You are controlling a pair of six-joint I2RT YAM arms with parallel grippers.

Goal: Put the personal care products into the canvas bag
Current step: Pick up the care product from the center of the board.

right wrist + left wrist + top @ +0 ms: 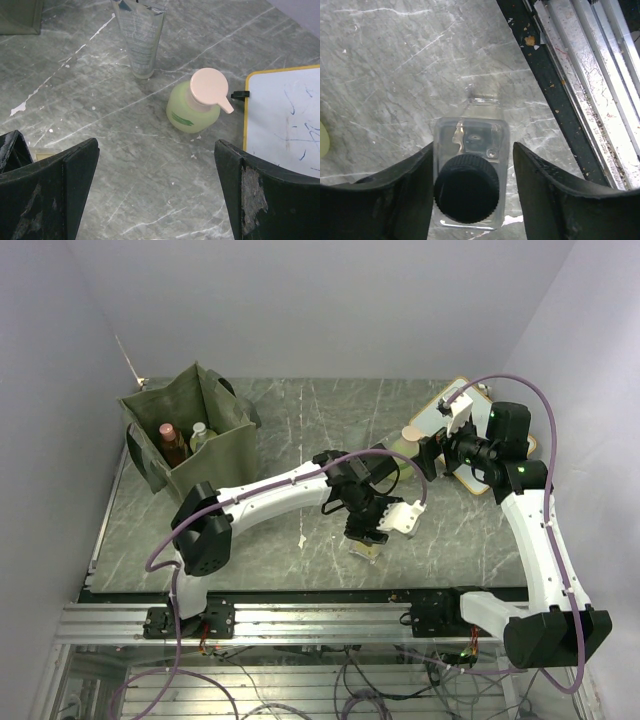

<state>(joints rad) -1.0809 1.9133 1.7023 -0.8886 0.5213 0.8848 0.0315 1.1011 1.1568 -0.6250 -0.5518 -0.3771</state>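
From above, the canvas bag (225, 445) stands at the back left corner of the bench (300, 410). An orange bottle (172, 443) and a pale bottle (200, 434) stand upright inside it. The left hand (368, 532) hangs low near the middle of the front edge, right over a clear square bottle (366, 550). The right hand (428, 452) is toward the back right, just beside a yellow-green bottle (413, 433). A whiteboard (462, 425) lies there, partly hidden by the arm.

In the left wrist view, the clear square bottle stands upright on the bench between the two fingers (545, 195), its dark cap (466, 187) facing the camera. The left finger looks to be against the bottle's side, and a thin strip of bench shows before the right one. The hand is released, straddling the bottle without grasping it.

In the right wrist view, the right hand is spread wide with only bare bench between its fingers. The yellow-green bottle stands ahead of it, apart from both fingers. A grey tube (139, 37) is farther off, and the whiteboard's corner lies at the right.
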